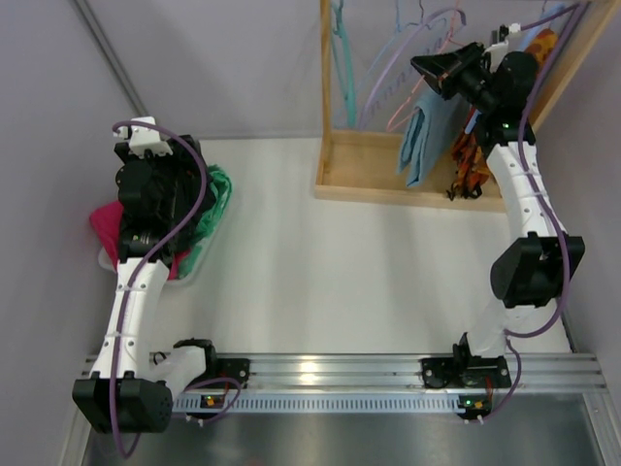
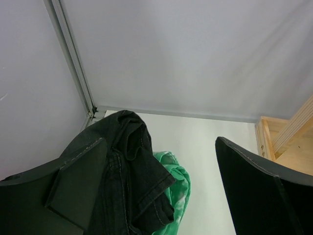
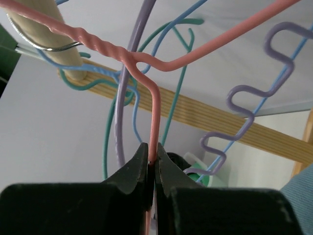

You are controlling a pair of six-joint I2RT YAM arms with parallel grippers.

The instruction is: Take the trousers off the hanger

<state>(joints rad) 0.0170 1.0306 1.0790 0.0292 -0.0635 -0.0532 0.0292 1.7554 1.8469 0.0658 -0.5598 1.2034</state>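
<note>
My right gripper (image 1: pixel 429 68) is up at the wooden rack (image 1: pixel 388 184). In the right wrist view it (image 3: pixel 152 152) is shut on the wire of a pink hanger (image 3: pixel 155 112), just below the hanger's twisted neck. Light blue trousers (image 1: pixel 427 136) hang below that gripper, and their fabric shows at the lower right of the right wrist view (image 3: pixel 299 196). My left gripper (image 1: pixel 160 194) hovers over a pile of clothes at the left. Its jaws (image 2: pixel 160 142) stand wide open, with black trousers (image 2: pixel 127 166) bunched against the left finger.
The pile holds a green cloth (image 2: pixel 178 186) and a red garment (image 1: pixel 105 225). Purple (image 3: pixel 244 98), teal (image 3: pixel 105 147) and blue hangers crowd the wooden rail (image 3: pixel 44 39). An orange garment (image 1: pixel 473 155) hangs at the rack's right. Walls enclose the table on the left and at the back.
</note>
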